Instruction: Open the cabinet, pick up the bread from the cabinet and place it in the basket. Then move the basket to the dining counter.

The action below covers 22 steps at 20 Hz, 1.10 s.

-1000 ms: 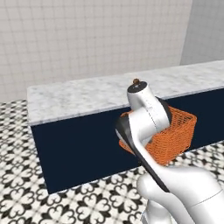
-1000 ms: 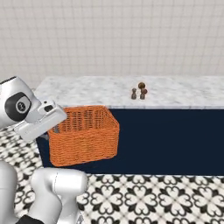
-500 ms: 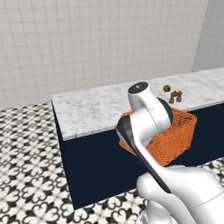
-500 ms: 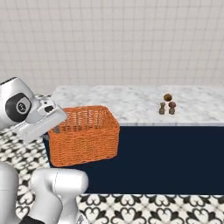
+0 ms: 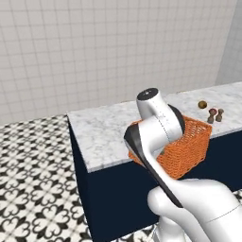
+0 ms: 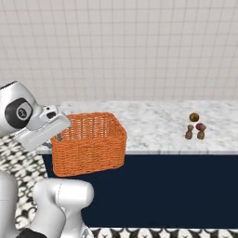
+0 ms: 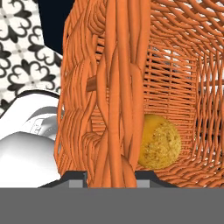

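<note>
The basket [image 6: 88, 143] hangs in my gripper [image 7: 109, 175], clamped by its near wall, with the rim strands running up between my fingertips in the hand view; it sits in front of the dining counter [image 6: 153, 128], just off the front edge and partly above the top, not resting on it; the bread [image 7: 160, 141] lies inside on the basket floor, close beside the gripped wall. To set it down well I judge I must lift enough for the basket's base to clear the marble edge, carry it inward over bare slab, and keep it level so the bread does not roll out; the small brown ball [image 6: 194, 117] and the two little figures [image 6: 195, 131] stand well apart, so I aim for the open stretch near me and lower gently before letting go.
</note>
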{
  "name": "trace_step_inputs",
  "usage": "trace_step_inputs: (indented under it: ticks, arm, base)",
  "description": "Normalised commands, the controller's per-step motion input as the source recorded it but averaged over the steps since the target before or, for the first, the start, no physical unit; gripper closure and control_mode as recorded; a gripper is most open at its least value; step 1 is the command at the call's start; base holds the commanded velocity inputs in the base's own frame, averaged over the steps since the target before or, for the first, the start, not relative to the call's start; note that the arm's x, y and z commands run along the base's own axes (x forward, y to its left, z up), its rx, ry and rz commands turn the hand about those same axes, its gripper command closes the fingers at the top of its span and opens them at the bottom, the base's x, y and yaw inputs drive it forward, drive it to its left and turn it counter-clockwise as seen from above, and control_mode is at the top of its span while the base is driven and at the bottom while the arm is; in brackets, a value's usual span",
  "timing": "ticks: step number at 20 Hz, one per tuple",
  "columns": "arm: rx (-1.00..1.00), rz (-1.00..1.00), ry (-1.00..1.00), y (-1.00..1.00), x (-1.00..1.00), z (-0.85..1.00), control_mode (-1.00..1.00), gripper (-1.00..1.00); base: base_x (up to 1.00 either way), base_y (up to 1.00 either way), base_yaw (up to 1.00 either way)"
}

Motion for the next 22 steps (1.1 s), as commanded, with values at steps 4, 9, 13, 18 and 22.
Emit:
trace_step_inputs:
  ticks: [4, 9, 13, 18, 22]
  arm:
    - [0.0, 0.0, 0.0, 0.0, 0.0, 0.0, 1.0, 1.0]
    - [0.0, -0.01, 0.0, 0.22, 0.44, -0.01, -1.0, 1.0]
    - [0.0, -0.02, 0.0, 0.18, 0.73, -0.12, -1.0, 1.0]
    - [0.0, 0.0, -0.01, 0.14, 1.0, -0.17, -1.0, 1.0]
    - [0.0, 0.0, -0.03, 0.02, 1.0, -0.24, -1.0, 1.0]
  base:
    - [0.56, 0.28, -0.01]
    - [0.1, 0.06, 0.0]
    - [0.0, 0.0, 0.0]
    - [0.0, 0.0, 0.0]
    - [0.0, 0.0, 0.0]
